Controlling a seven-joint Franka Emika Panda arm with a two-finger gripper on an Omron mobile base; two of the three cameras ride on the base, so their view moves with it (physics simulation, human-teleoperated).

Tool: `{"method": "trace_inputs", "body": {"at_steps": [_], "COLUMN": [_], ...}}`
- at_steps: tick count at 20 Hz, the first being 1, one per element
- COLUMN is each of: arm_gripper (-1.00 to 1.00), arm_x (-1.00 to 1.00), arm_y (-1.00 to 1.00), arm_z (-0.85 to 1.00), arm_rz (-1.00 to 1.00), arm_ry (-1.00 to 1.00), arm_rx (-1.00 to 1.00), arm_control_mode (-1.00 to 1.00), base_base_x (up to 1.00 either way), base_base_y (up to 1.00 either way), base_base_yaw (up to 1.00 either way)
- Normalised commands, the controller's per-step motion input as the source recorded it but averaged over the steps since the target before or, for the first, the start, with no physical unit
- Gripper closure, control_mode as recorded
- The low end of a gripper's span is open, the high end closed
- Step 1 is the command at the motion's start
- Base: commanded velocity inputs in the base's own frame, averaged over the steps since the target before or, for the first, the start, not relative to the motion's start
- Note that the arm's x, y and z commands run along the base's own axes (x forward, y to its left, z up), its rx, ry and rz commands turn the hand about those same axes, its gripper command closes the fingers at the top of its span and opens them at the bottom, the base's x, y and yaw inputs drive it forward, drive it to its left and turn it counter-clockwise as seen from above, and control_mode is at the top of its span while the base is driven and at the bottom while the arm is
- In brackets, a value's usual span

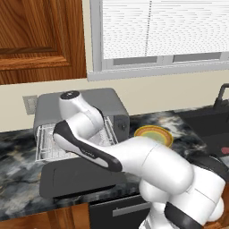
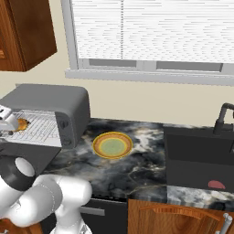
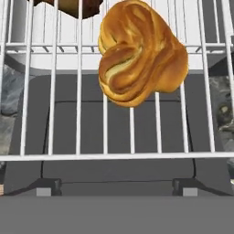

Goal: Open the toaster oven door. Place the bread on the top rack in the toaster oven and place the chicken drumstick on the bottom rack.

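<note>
Kitchen counter, marble, w/ toaster oven at far left, door down flat. Bread lies on pulled-out top rack; drumstick beyond it, which shelf unclear. Can't tell gripper's spread. Risk: hand lifting out snags wires, nudging bread off rack edge.

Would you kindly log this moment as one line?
toaster oven door: open | bread: on top rack | chicken drumstick: beyond bread, partly visible

No legible text, label, brand, number or sign found on any surface in the 3 views.
</note>
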Motion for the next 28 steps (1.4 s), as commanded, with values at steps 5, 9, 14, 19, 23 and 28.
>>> {"method": "trace_inputs", "body": {"at_steps": [5,9,14,19,23,28], "arm_gripper": [-1.00,-1.00,-1.00,-1.00,-1.00,-1.00], "arm_x": [-0.56,-0.33,-0.09,0.05,0.19,0.21], "arm_y": [-0.20,-0.31,-0.35,-0.09,0.00,0.01], "arm_z": [-0.14,-0.33,-0.35,-0.25,-0.06,-0.03], "arm_rz": [-0.07,-0.14,-0.13,-0.02,0.00,0.00], "arm_ry": [-0.16,-0.06,0.01,0.00,0.00,0.03], "arm_rx": [0.00,0.05,0.16,0.14,0.01,-0.04], "arm_control_mode": [-1.00,-1.00,-1.00,-1.00,-1.00,-1.00], "base_base_x": [0.00,0.00,0.00,0.00,0.00,0.00], "base_base_y": [0.00,0.00,0.00,0.00,0.00,0.00], "base_base_yaw": [0.00,0.00,0.00,0.00,0.00,0.00]}}
